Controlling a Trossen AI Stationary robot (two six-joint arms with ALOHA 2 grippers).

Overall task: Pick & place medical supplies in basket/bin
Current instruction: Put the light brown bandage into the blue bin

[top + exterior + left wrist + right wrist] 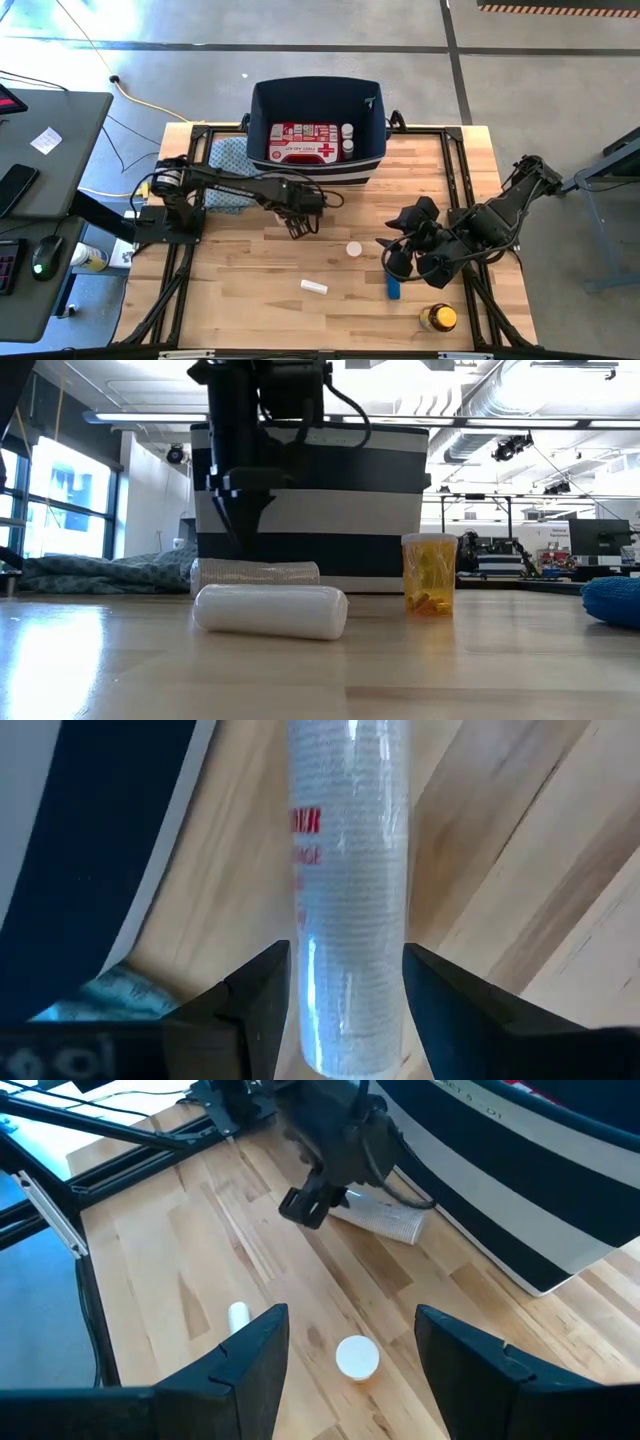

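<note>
Wooden table (250, 300) | left end effector (297, 226) pointing down, fingers apart astride wrapped roll (350, 900) | right end effector (400, 262) parted, empty

I'm working in a robotics lab or workshop hall. Bare concrete floor (560, 90) surrounds the wooden bench (250, 290). Well left of the left pincer (298, 227), a desk (45, 250) with a mouse (41, 257) and phone (14, 187); a yellow cable (140, 98) runs over the floor beyond it. Behind that pincer in the low view: exposed ceiling ducts (500, 415), strip lights (140, 418), tall windows (60, 510), more workbenches with a monitor (598, 542).
</note>
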